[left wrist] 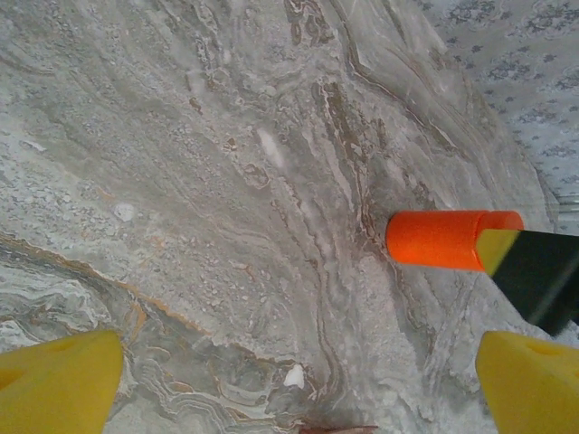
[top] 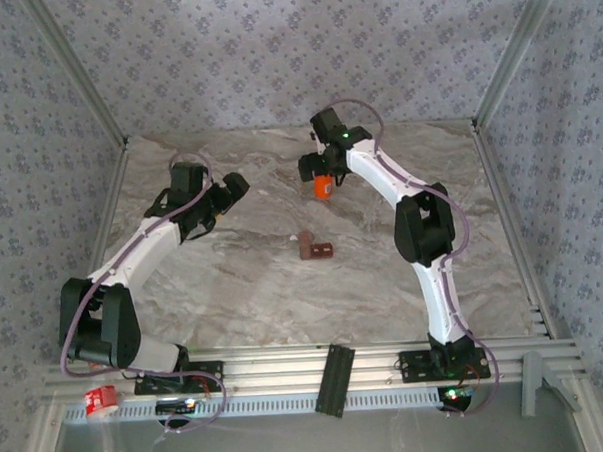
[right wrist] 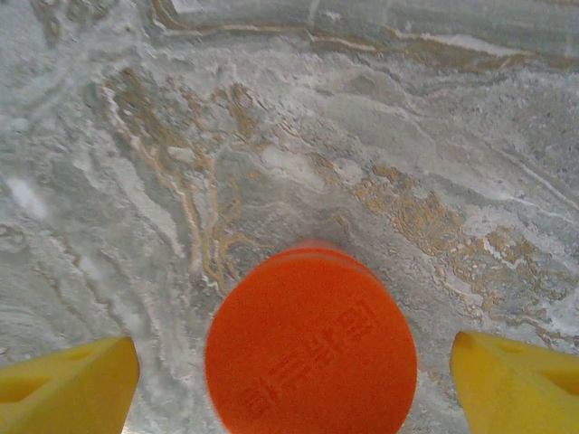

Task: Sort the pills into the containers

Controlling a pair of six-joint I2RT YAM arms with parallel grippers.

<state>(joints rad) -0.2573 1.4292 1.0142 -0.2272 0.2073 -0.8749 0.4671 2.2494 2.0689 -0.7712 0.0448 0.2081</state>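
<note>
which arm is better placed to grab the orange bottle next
Right. The right gripper hangs directly over the orange bottle, open fingers flanking its cap with gaps showing. The left gripper, also open, sits off to the side over bare table.

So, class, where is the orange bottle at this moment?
In the top view the orange bottle stands at the far middle of the marble table, beyond the brown pill container, directly under the right tool, between its open yellow fingers.
</note>
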